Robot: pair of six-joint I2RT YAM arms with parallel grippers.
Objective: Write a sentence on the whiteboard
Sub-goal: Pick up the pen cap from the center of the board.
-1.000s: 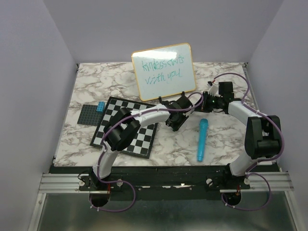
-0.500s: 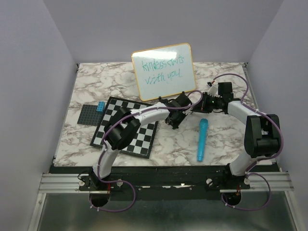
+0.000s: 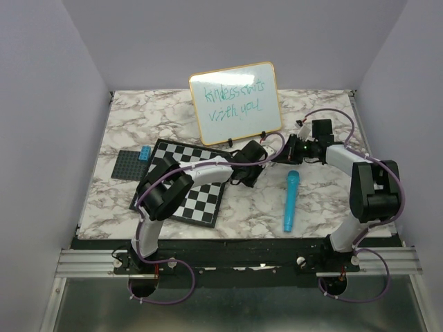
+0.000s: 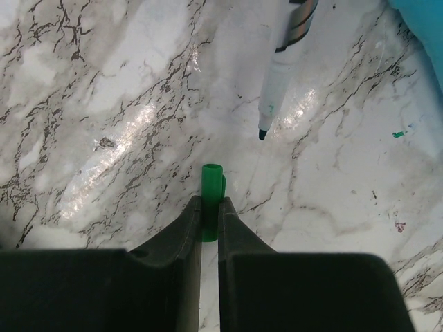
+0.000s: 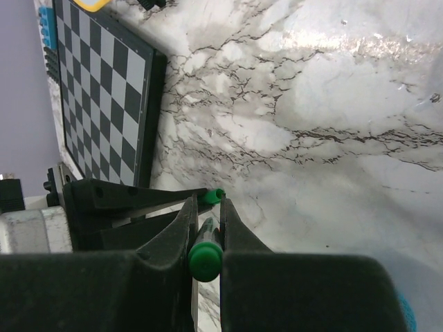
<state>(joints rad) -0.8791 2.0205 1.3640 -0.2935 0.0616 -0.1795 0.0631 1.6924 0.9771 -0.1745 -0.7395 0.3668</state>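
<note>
The whiteboard (image 3: 235,104) stands propped at the back of the table, with the sentence (image 3: 228,99) on it in two lines of green handwriting. My left gripper (image 4: 210,200) is shut on a small green marker cap (image 4: 212,181) just above the marble top. My right gripper (image 5: 206,200) is shut on the green marker (image 5: 205,254). The marker's white barrel and dark tip (image 4: 275,86) point down toward the cap from a short way off. In the top view the two grippers (image 3: 257,158) (image 3: 282,151) meet in front of the whiteboard, over the middle of the table.
A checkered board (image 3: 183,187) lies left of the grippers, under the left arm. A grey baseplate (image 3: 128,164) with a blue brick (image 3: 145,153) sits further left. A teal cylinder (image 3: 290,200) lies on the marble just right of centre.
My left jaws have closed onto the green cap. The left arm has shifted a little to the left and its elbow has dropped. The right gripper keeps its grip on the marker.
</note>
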